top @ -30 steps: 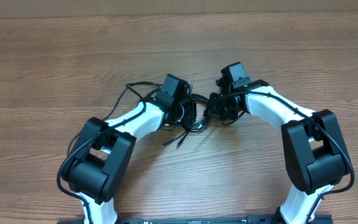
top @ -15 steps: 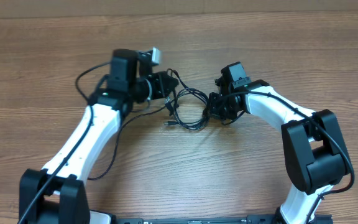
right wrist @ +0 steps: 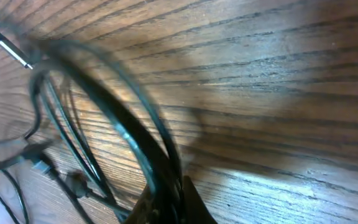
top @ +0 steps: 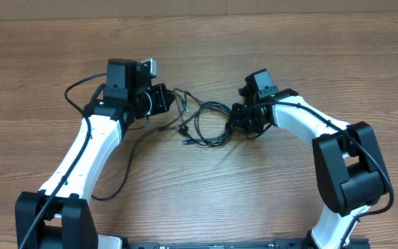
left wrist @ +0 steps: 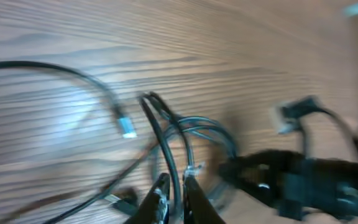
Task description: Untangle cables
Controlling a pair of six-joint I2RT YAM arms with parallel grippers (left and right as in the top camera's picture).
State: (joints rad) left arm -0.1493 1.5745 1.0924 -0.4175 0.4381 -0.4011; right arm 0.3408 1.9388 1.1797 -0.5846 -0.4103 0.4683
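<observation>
Spanning the table (top: 47,55), cables (left wrist: 160,142) — left hand (left wrist: 174,186) pinching one strand, right hand (right wrist: 166,193) pinching the loops.

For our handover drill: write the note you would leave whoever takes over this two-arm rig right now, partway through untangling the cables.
Left claw: shut on a strand of the thin black cables with silvery plug tips.
Right claw: shut on the loops at their other end.
The cables lie on the wooden table between both claws.
Done: bundle in loose loops.
Left: loops overlap; separate each cord.
</observation>
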